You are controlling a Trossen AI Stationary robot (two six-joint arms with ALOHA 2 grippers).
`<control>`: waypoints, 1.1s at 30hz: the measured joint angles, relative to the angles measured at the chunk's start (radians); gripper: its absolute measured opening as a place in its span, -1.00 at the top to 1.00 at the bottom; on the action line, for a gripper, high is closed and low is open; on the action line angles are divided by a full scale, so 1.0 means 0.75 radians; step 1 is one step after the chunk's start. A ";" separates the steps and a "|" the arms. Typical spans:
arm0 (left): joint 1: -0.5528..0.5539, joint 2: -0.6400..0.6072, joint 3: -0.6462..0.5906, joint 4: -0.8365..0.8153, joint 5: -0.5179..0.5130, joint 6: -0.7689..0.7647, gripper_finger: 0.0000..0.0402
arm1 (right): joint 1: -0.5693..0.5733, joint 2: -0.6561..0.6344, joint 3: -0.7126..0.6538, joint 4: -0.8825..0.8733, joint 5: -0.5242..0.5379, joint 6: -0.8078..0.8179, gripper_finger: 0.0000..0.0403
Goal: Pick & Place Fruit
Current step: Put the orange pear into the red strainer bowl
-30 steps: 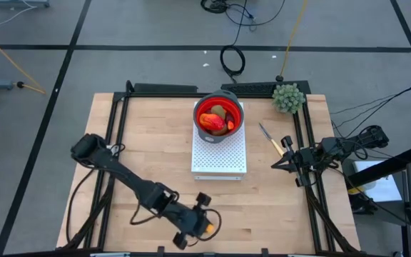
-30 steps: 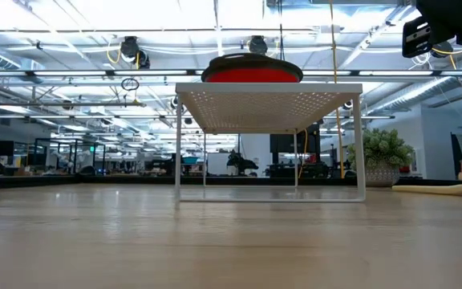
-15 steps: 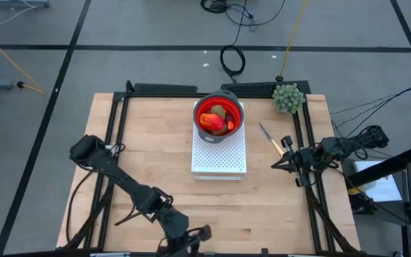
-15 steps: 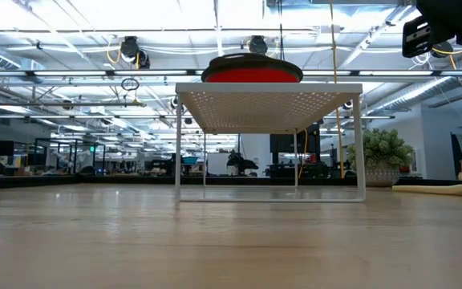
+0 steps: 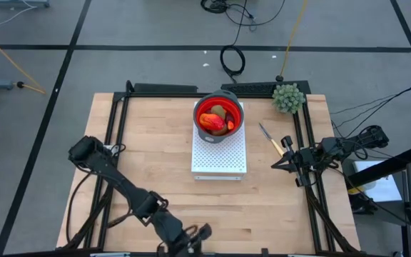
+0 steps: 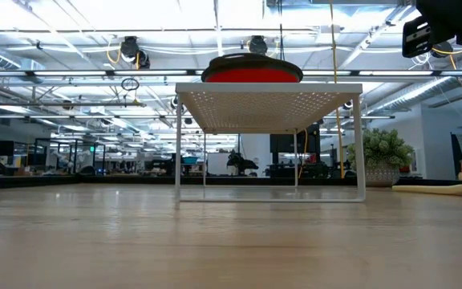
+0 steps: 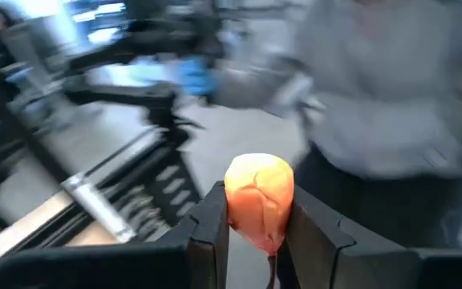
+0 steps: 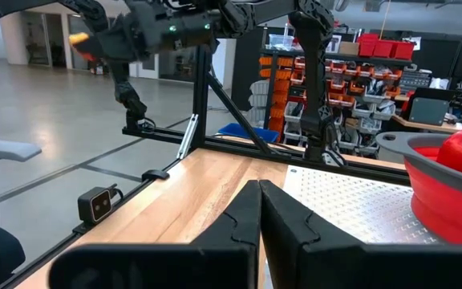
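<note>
Pale wooden planks make up the table (image 5: 155,150), which is framed by dark rails and stands on a grey floor crossed by dark lines and loose cables. Beyond it the low view looks into a long, brightly lit workshop with ceiling lamps and benches. Near the table's far edge stands a white perforated rack (image 5: 220,153), and on its far end sits a red bowl (image 5: 219,114) holding the fruit (image 5: 215,123), red-orange and brown-green pieces. A green spiky plant (image 5: 288,98) stands at the far right corner, with a yellow-handled knife (image 5: 271,140) lying between it and the rack. The left gripper (image 7: 251,221) reaches past the table's near edge, its fingers narrowly clamped on an orange fruit piece (image 7: 260,193); a blurred person in grey is behind it. The right gripper (image 8: 259,210) waits at the right edge, fingers pressed together.
</note>
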 joint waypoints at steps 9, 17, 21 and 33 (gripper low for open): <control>0.005 0.000 0.000 0.202 -0.481 -0.483 0.54 | 0.000 0.000 0.000 0.000 0.000 0.004 1.00; 0.008 0.000 0.000 0.254 -0.702 -0.724 0.54 | 0.000 0.000 0.000 0.001 0.000 0.004 1.00; 0.014 0.000 0.000 0.237 -0.702 -0.760 0.54 | 0.000 0.000 0.000 0.000 0.000 0.004 1.00; 0.091 0.000 0.001 -0.362 -1.054 -0.777 0.54 | 0.000 0.000 0.000 0.001 0.000 0.004 1.00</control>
